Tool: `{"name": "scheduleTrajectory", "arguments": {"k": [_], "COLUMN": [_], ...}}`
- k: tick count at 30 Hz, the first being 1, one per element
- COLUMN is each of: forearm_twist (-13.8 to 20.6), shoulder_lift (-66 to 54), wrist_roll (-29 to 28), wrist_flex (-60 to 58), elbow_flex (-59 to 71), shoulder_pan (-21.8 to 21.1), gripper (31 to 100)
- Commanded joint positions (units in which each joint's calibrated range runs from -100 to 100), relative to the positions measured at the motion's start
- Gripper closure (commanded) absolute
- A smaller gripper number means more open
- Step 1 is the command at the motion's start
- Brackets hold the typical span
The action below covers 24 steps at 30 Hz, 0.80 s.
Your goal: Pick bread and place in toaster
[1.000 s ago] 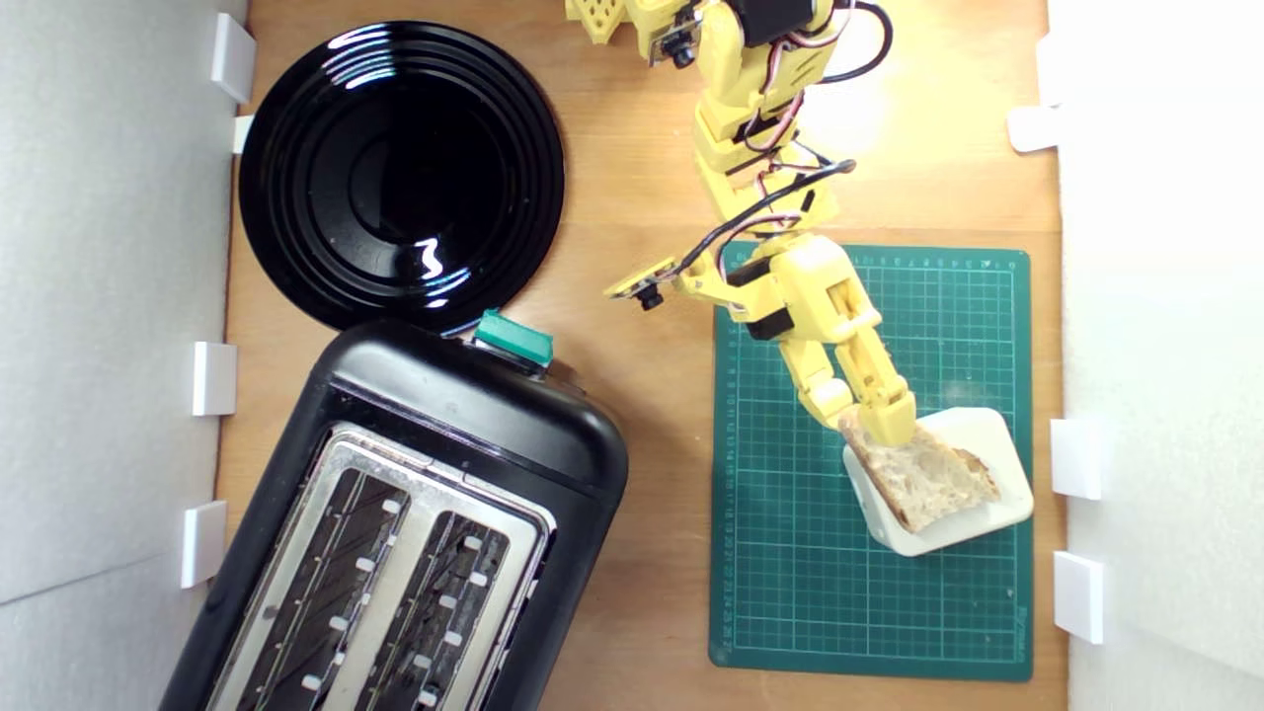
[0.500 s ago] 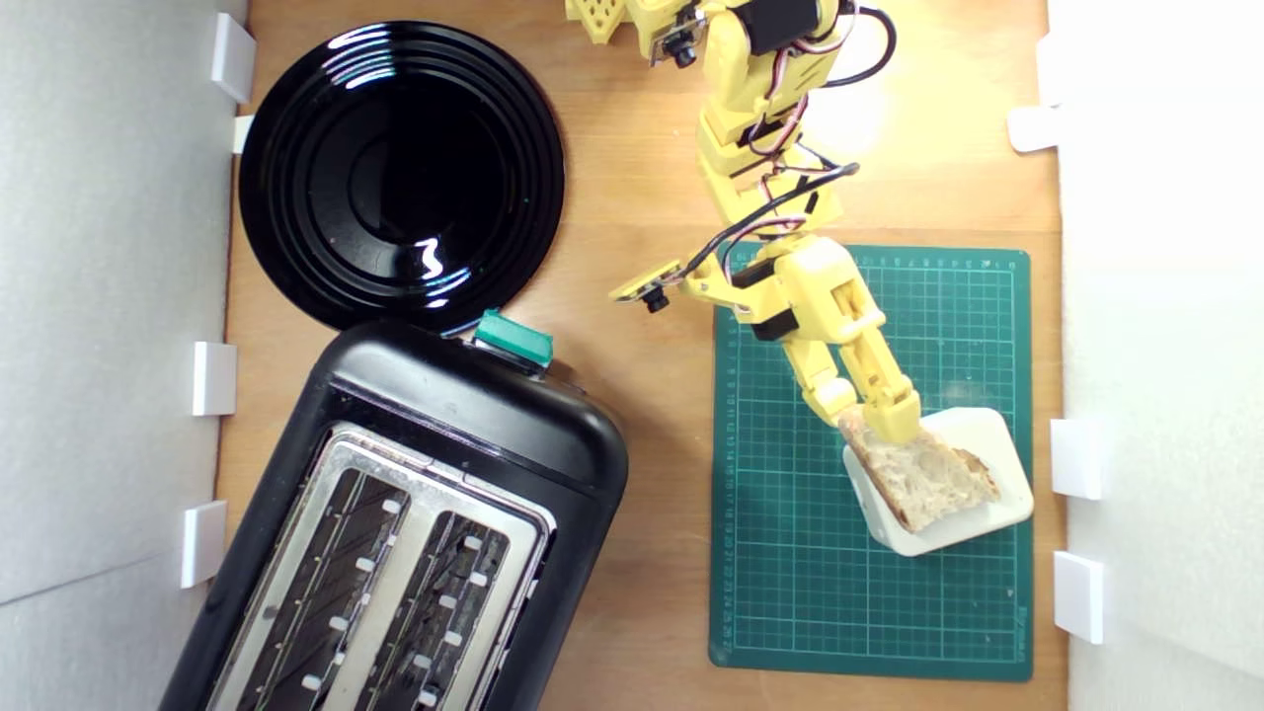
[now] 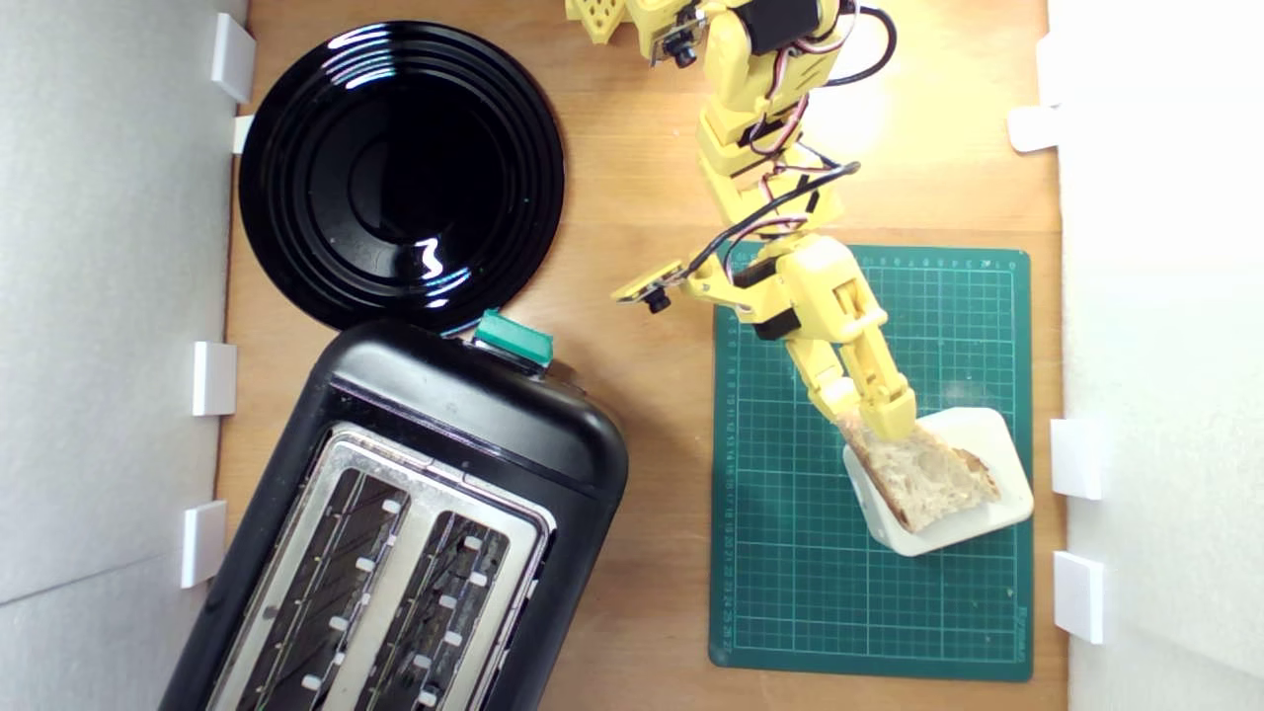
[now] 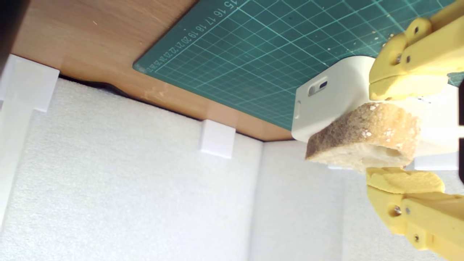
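Your gripper (image 3: 867, 420) is closed on the bread (image 3: 926, 480), one yellow finger (image 4: 404, 85) against the crust side and the other finger (image 4: 404, 180) against the crumb side. The bread sits over the white block (image 3: 992, 439), which stands on the green mat (image 3: 790, 573) toward the exterior view's right; you cannot tell whether the slice touches the block. The toaster (image 3: 474, 415) is well apart, at the exterior view's lower left, both slots showing, its green knob (image 3: 513, 338) just beside the black plate (image 3: 296, 148).
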Motion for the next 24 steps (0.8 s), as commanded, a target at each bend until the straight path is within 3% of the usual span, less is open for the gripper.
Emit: {"name": "scheduleTrajectory", "arguments": {"k": [1, 12, 24], "forearm_twist": [-0.04, -0.13, -0.04], "shoulder_lift": [-0.8, -0.8, -0.8], "wrist_roll": [0.04, -0.01, -0.06], "wrist_flex": [-1.94, -1.94, -1.94], "elbow_flex": [-2.05, -2.05, -1.86], "shoulder_pan": [-0.69, -0.69, -0.69], "gripper": [57.9, 68.8, 74.6]}}
